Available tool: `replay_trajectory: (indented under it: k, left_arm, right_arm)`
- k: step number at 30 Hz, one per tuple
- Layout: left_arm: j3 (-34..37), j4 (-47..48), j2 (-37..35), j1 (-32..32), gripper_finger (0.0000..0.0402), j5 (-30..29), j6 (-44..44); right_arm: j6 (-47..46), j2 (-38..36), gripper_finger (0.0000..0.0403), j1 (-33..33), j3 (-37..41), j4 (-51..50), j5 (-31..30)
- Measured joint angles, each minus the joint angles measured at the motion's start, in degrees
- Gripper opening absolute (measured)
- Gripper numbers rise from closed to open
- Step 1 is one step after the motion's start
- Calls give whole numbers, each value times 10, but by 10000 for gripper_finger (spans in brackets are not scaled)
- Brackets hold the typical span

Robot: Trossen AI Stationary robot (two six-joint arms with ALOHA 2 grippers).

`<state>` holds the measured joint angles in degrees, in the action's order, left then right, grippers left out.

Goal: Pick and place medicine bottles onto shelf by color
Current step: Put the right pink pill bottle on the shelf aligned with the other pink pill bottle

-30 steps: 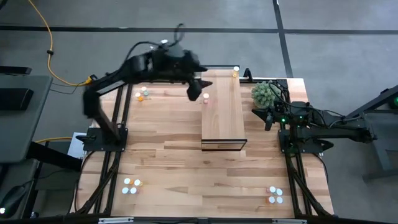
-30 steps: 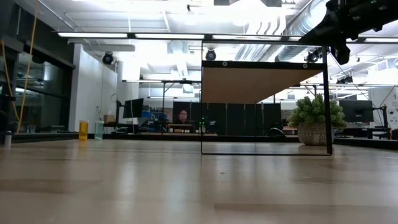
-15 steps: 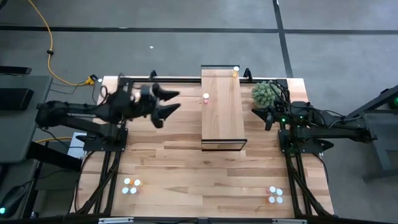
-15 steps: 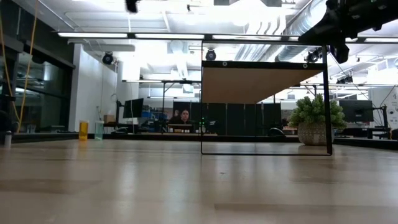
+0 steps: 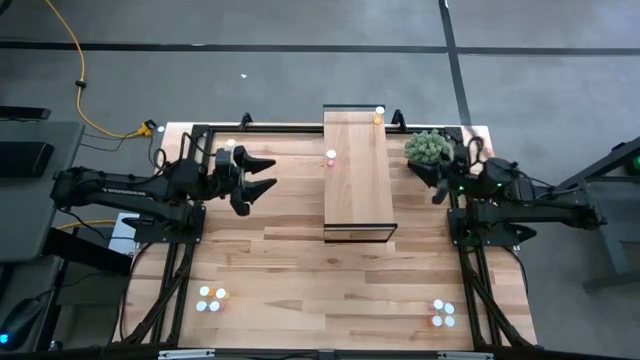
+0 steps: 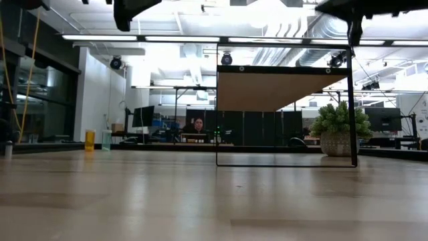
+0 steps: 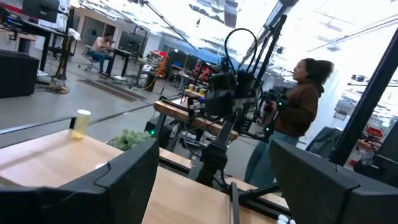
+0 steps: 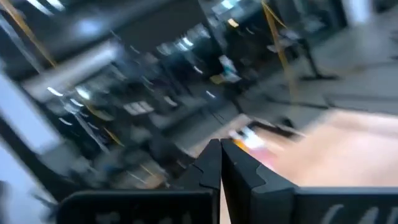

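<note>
shelf (image 5: 358, 175) lies mid-bench, long axis running near to far, a pink bottle (image 5: 331, 156) and yellow bottle (image 5: 379, 114) upright on it. left gripper (image 5: 262, 175) hovers left, spread wide, empty; right gripper (image 5: 440, 180) closed, empty.

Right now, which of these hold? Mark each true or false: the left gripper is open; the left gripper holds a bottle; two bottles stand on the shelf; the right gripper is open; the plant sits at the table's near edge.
1. The left gripper is open. True.
2. The left gripper holds a bottle. False: nothing is between its fingers.
3. A pink bottle and a yellow bottle stand on the shelf. True.
4. The right gripper is open. False: it is shut.
5. The plant sits at the table's near edge. False: it stands in the far right corner, beside the right arm.
</note>
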<state>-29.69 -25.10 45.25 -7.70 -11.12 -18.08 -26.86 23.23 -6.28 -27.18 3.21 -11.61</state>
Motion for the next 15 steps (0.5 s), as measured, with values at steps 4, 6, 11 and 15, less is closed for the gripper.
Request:
replay_trajectory:
  k: [4,6,11,15]
  left_arm:
    - [0,0,0,0,296,0,-6]
    - [0,0,0,0,296,0,0]
    - [0,7,0,0,257,28,3]
    - [0,35,-2,0,141,51,29]
  right_arm:
    - [-9,20,1,6,-41,-12,66]
    - [-37,39,6,16,-83,-84,72]
    - [-104,115,50,58,-215,-365,80]
    - [-175,182,103,102,-296,-537,120]
